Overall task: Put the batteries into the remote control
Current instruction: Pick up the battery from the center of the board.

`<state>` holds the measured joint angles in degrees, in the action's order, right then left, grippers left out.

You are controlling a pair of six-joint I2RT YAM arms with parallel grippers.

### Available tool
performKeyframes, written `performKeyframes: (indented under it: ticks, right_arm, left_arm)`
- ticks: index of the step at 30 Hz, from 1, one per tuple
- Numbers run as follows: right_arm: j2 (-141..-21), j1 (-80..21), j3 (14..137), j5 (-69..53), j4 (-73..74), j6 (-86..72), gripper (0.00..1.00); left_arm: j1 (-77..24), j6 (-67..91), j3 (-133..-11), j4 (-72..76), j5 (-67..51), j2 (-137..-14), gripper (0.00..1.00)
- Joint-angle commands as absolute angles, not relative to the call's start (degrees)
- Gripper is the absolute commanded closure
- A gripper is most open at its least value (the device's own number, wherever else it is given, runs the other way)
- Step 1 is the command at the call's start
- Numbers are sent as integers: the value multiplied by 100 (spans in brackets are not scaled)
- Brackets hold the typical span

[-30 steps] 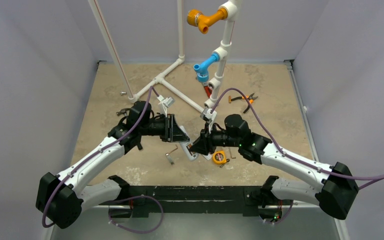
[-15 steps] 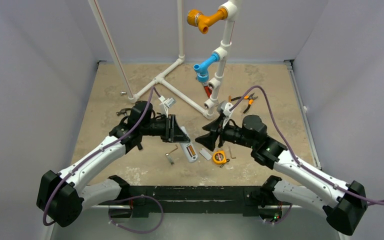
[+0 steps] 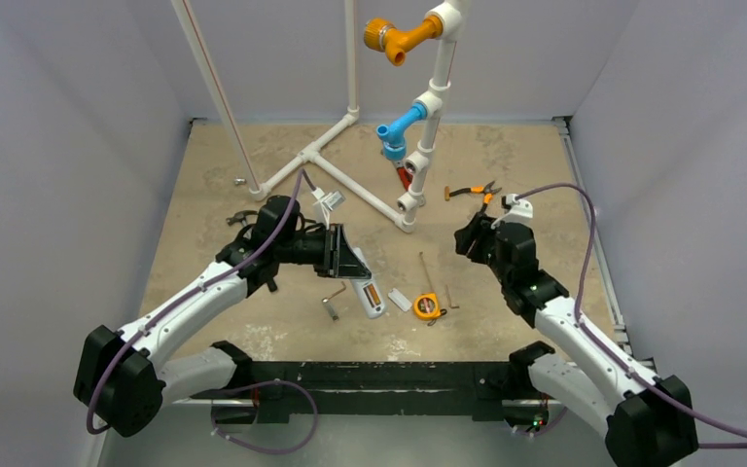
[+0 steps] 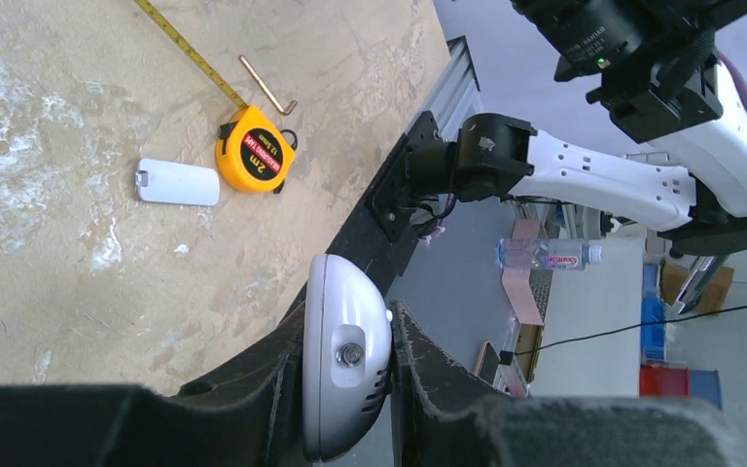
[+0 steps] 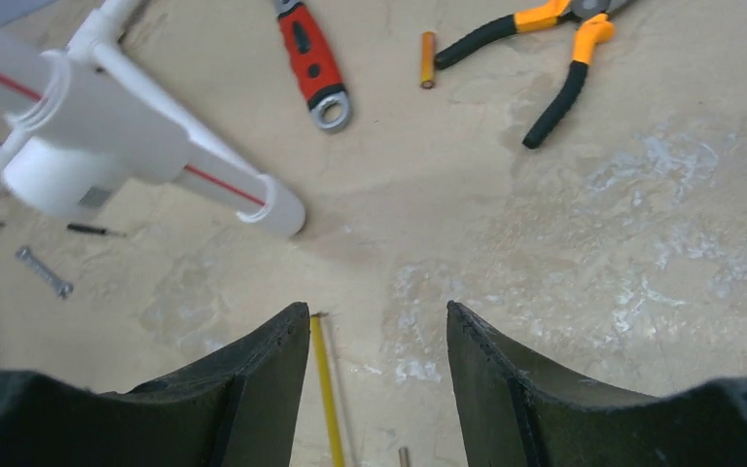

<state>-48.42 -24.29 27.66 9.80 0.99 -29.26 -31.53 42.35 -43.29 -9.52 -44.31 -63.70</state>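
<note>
Left wrist, left hand (image 4: 347, 323) clamping smooth rounded white remote control (image 4: 345, 389), right hand (image 5: 377, 313) parted, empty

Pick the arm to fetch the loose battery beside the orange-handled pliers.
Right. Its open fingers are empty and face the small orange-copper cylindrical battery; the left fingers are shut on the slim white plastic remote control.

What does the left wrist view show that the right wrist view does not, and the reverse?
Only the left wrist: the left tool shut on the remote control, the yellow tape measure and a small white plate. Only the right wrist: the open, empty right tool, one battery, orange pliers and a red-handled wrench. Both: the beige table and the yellow tape blade.
</note>
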Motion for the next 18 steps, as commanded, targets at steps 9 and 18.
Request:
performKeyframes:
  ticks: [9, 18]
  right_arm:
    - [-8134, -2081, 5567, 1653, 706, -2965, 40]
    - [-9811, -1745, 6909, 1502, 920, -2628, 39]
  left_arm:
    - [-3144, 3981, -4963, -1263, -4595, -6355, 100]
    - [-3138, 3953, -4929, -1468, -4501, -6196, 100]
